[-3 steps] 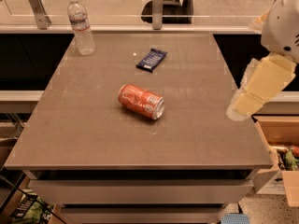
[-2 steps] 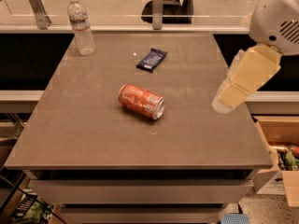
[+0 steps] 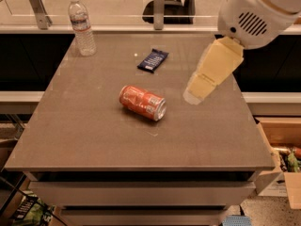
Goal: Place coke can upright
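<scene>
Now the gripper (image 3: 197, 89) is found above the right part of the table (image 3: 94, 140), brought in from the right edge where it was seen one second ago. It is held near the coke can (image 3: 142, 102) but apart from it. Whether it is spread or pressed together cannot be told. The coke can is not moved: it is laid on its side near the middle of the table, one silver end turned to the front right. The approach is therefore judged as begun and the grasp as not yet made. A water bottle (image 3: 81, 26) is stood at the far left corner and a dark-blue snack packet (image 3: 153, 60) is laid behind the can, both well apart from it. Nothing is seen between gripper and can.
</scene>
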`<state>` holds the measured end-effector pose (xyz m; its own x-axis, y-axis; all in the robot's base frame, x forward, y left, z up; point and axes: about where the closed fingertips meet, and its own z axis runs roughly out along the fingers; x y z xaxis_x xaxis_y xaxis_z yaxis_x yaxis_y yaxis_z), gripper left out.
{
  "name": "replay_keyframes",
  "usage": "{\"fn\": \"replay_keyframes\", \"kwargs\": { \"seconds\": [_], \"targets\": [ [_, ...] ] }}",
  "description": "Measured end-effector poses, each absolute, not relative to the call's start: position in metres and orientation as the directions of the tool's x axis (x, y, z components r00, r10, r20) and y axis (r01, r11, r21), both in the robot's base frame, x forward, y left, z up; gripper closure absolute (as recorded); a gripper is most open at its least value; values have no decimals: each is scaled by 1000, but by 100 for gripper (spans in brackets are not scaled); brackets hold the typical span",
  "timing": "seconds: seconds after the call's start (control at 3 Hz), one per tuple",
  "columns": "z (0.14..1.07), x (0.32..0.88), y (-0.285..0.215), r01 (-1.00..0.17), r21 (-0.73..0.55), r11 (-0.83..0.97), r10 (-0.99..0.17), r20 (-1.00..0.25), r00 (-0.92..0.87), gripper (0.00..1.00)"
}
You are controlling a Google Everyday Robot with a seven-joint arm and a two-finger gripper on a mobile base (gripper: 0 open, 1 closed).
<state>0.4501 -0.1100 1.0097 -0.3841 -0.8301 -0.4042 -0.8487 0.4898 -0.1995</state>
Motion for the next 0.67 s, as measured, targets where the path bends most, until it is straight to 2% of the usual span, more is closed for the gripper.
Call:
{"fn": "replay_keyframes", "kwargs": {
  "seconds": [0.67],
  "targets": [
    [984, 470, -71, -850, -192, 491, -846, -338, -413, 0]
  ]
}}
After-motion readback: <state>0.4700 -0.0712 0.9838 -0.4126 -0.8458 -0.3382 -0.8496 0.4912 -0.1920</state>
